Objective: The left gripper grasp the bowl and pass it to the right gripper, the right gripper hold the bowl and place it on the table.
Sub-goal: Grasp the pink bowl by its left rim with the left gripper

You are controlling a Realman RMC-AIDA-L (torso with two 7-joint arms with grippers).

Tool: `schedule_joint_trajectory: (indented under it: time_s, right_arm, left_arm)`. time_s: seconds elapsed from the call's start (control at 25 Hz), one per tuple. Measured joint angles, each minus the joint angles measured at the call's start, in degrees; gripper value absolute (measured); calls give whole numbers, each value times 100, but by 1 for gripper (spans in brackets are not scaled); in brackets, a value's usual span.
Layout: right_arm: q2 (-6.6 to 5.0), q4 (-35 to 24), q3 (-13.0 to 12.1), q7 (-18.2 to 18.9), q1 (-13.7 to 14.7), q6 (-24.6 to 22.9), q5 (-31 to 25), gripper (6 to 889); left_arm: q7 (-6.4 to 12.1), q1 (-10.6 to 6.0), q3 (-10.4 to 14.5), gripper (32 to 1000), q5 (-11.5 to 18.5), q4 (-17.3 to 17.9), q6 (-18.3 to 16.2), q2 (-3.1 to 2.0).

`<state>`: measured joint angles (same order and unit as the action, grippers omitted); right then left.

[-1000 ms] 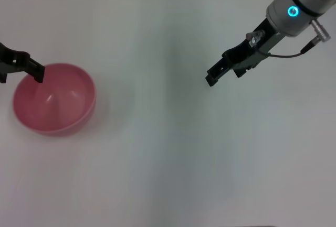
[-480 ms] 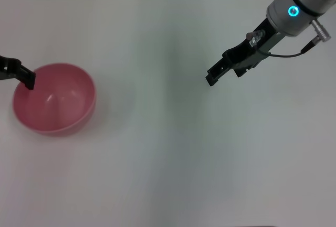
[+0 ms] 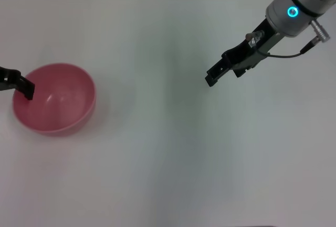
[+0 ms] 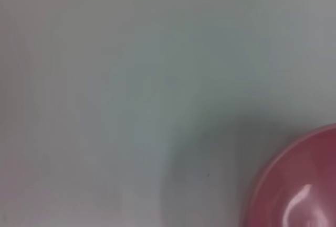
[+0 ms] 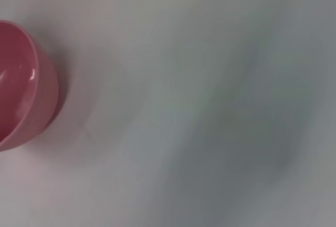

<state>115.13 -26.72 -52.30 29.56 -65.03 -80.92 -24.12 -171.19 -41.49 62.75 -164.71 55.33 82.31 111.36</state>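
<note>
Left claw [image 3: 21, 86] sits at the counter's left edge, its black tip over the bowl [image 3: 54, 98] rim on the side nearest that edge. You only get one finger in the head view, with the rest cut off by the frame. I can't tell how far it's open, but it doesn't have the rim pinched. My read: it's lined up to take the rim wall between its fingers, one inside and one outside. That's the sensible grip on a bowl wider than the claw.

Bowl is upright on the counter [image 3: 157, 148], near the left edge, about mid-depth, and nothing is in it. The left wrist view shows only an arc of the rim with a glossy highlight inside, no fingers.

Right claw [image 3: 211, 77] hangs over the right half of the counter, toward the far edge. It's angled down and toward the middle, well apart from the bowl. Its fingers are wide open, and it's holding nothing. It looks parked there facing the bowl, ready to receive the pass near the centre. Its wrist view has the bowl in sight at one edge.

Count: one bowl, two claws, nothing else on the counter. Handoff not started, by my judgement.
</note>
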Motion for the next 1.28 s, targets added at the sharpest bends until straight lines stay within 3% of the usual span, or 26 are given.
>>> schedule_joint_trajectory:
  time_s: [0.24,0.64,0.88,1.28]
  right_arm:
    - [1,0,0,4,0,6,-8,880]
    - [1,0,0,6,0,15,-22,880]
    - [1,0,0,12,-1,28,-22,880]
    - [1,0,0,15,-9,60,-22,880]
  left_arm:
    - [25,-23,0,811,0,-323,-230,2]
    - [84,-124,18,785,0,-906,-696,75]
    - [113,-145,17,769,0,-949,-760,112]
    - [164,-149,17,743,0,-949,-778,122]
